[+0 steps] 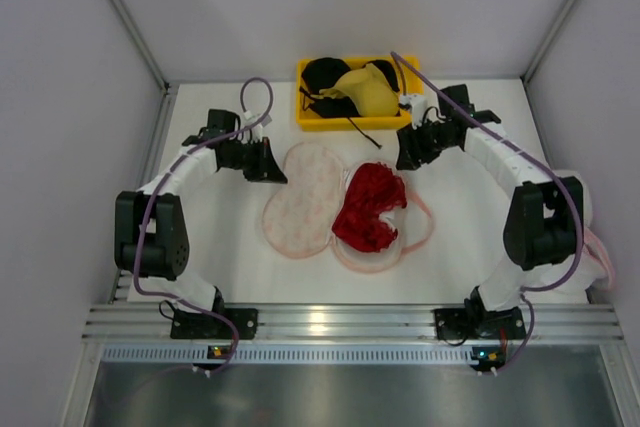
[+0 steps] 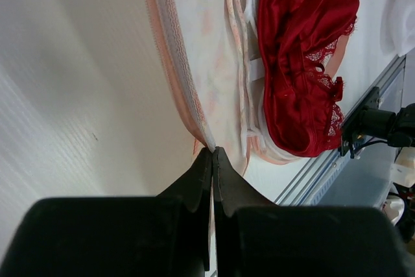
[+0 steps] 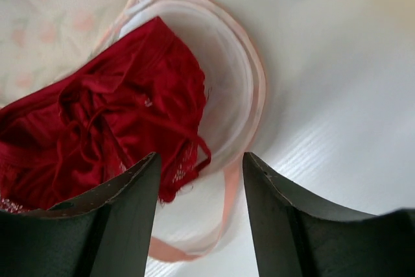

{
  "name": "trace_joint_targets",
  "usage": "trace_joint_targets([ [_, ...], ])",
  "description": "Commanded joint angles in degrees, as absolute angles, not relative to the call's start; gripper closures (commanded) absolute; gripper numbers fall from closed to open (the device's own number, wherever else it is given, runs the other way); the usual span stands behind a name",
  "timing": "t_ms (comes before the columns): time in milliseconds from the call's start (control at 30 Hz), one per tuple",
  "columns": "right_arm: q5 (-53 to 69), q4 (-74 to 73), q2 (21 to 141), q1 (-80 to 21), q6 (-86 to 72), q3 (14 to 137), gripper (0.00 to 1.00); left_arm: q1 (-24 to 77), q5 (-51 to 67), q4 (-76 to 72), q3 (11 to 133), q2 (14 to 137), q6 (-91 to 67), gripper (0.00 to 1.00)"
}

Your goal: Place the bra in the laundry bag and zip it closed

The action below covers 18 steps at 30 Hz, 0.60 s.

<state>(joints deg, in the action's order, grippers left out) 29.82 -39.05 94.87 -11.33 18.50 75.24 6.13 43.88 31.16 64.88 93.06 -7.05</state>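
- We see the left gripper [image 2: 213, 152] clenched on the pink trim of the laundry bag [image 2: 194, 37].
- Our right gripper [image 3: 201, 157] hangs released over the bra [image 3: 97, 128], which lies on the bag's right half.

No text, label, brand, number or sign can be read in any of the views. The small reddish-orange print on the laundry bag [image 1: 305, 197] is seen only as a blurred pattern, and no lettering can be made out in it.
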Motion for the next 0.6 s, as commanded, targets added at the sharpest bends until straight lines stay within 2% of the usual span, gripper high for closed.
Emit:
trace_joint_targets([
  [0, 31.6, -34.1, 100.0, -14.6, 17.6, 80.1, 0.47, 6.2, 46.1, 30.9, 67.8, 93.1, -7.6, 1.0],
  [200, 31.7, -32.3, 106.4, -19.1, 19.1, 82.8, 0.48, 6.3, 46.2, 30.8, 68.4, 92.9, -7.8, 1.0],
  [233, 31.7, -31.9, 107.1, -20.0, 19.4, 83.0, 0.51, 6.3, 46.2, 30.8, 68.5, 92.8, -7.9, 1.0],
  [300, 31.8, -31.8, 109.2, -20.8, 19.9, 83.8, 0.6, 6.3, 46.1, 30.8, 68.9, 92.7, -8.0, 1.0],
  [333, 31.9, -31.6, 109.9, -21.6, 20.3, 84.1, 0.7, 6.3, 46.1, 30.8, 69.2, 92.9, -8.3, 1.0],
  [400, 32.1, -31.6, 111.0, -22.3, 20.7, 84.6, 0.81, 6.4, 46.7, 30.8, 70.1, 93.1, -8.6, 1.0],
  [433, 32.6, -31.6, 111.1, -23.0, 20.8, 84.6, 0.9, 6.4, 46.8, 30.8, 70.6, 93.2, -9.1, 1.0],
  [500, 33.0, -30.9, 110.9, -24.1, 20.7, 84.6, 0.97, 6.9, 48.0, 30.8, 71.8, 93.3, -9.6, 1.0],
  [567, 33.0, -30.4, 110.5, -25.0, 20.4, 84.7, 1.0, 7.8, 48.5, 30.8, 72.4, 93.3, -9.9, 1.0],
])
